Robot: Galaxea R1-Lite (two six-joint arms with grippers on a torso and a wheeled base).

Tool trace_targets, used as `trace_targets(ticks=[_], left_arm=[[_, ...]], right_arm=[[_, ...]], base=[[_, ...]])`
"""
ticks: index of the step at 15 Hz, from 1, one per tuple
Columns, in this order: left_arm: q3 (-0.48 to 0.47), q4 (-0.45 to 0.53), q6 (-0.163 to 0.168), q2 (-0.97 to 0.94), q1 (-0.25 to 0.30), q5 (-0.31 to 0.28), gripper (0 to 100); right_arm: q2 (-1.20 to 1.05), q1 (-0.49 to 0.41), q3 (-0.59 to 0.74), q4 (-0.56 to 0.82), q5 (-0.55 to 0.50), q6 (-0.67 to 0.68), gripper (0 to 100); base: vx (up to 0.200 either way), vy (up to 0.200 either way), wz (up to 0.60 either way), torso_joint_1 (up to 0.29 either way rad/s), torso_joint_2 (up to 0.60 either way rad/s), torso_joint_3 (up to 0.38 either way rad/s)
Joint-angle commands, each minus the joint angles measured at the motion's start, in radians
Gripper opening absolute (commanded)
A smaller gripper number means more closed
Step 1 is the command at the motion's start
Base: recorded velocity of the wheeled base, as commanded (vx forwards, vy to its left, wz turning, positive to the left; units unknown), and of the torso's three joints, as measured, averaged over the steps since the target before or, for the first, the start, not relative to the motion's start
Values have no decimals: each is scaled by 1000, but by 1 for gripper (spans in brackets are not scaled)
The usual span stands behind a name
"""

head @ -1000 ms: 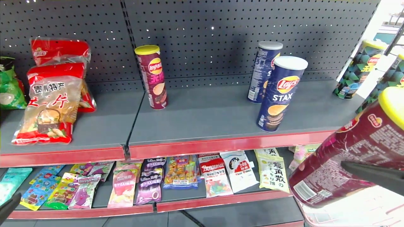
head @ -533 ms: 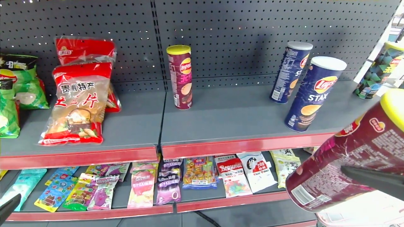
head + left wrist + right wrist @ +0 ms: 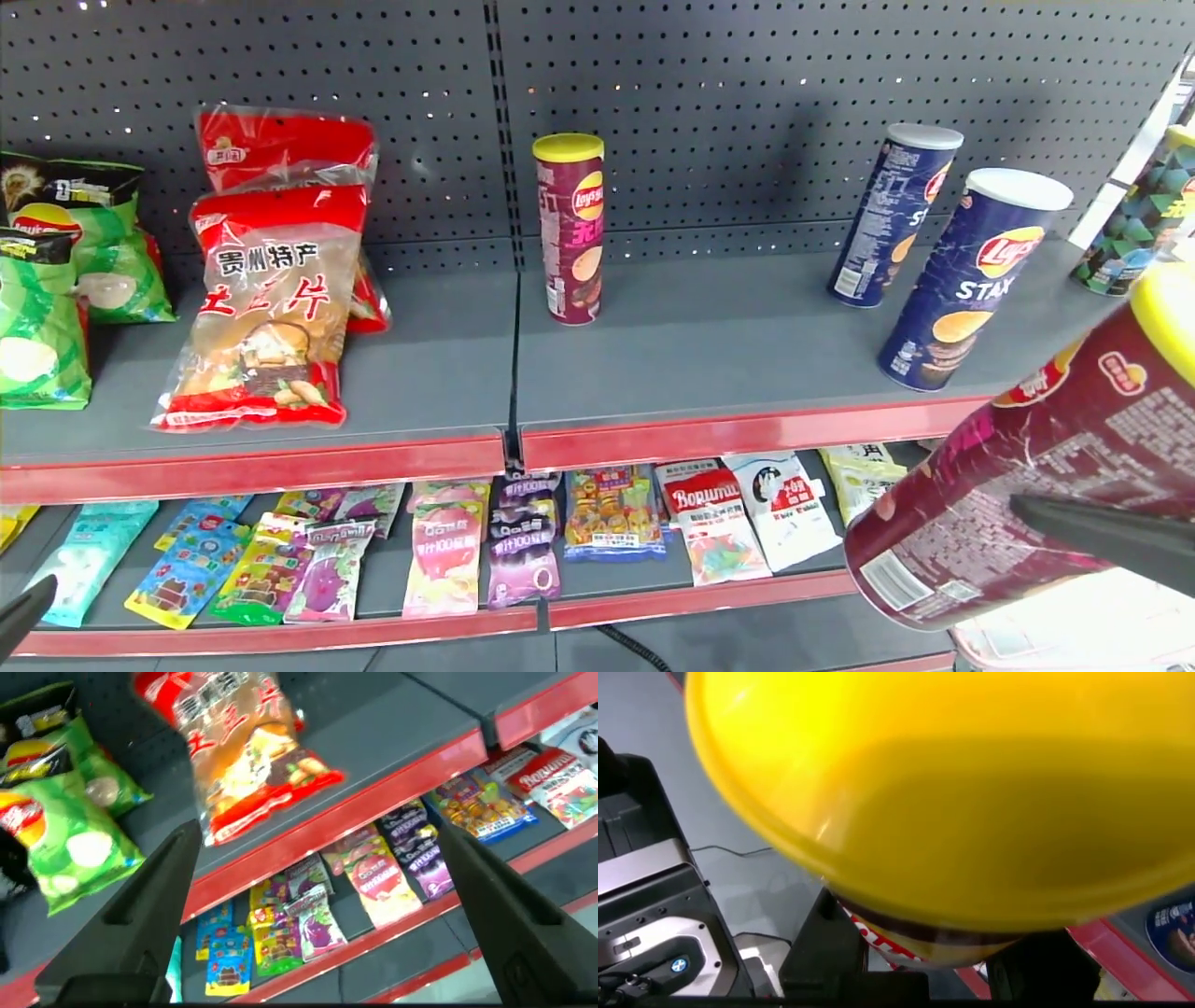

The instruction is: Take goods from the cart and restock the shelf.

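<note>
We hold the maroon chip can (image 3: 1046, 485) tilted in our right gripper (image 3: 938, 957), fingers closed on its body, out in front of the shelf's (image 3: 747, 434) front right corner. It is not yet placed. A matching can (image 3: 569, 229) stands near the back edge, with bare shelf beside it. Our left gripper (image 3: 318, 915) hangs wide open and empty.
</note>
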Motion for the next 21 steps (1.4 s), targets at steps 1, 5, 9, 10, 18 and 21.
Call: trace_targets(ticks=[1,5,9,10,18,21], left_arm=[[3,0,1,-2,0,0,100],[3,0,3,-7,0,1,100],[1,0,10,-8,0,0,100],[1,0,21,-8,0,-2,100],[-134,-147,-45,303,-8,-232,100],[-216,-273,-71,544,-64,-272,100]], right_arm=[[4,37,-4,2,-2,0,0],[37,51,-30,1,-4,0,0],[43,53,-35,1,-2,0,0],[43,53,-35,1,-2,0,0],[31,53,-34,1,-4,-2,0],[30,51,-37,1,-5,-2,0]], base=[[200,0,0,-12,2,-2],[200,0,0,5,4,2],[150,0,0,3,2,1],[0,0,0,0,0,0],[0,0,0,0,0,0],[0,0,0,0,0,0]])
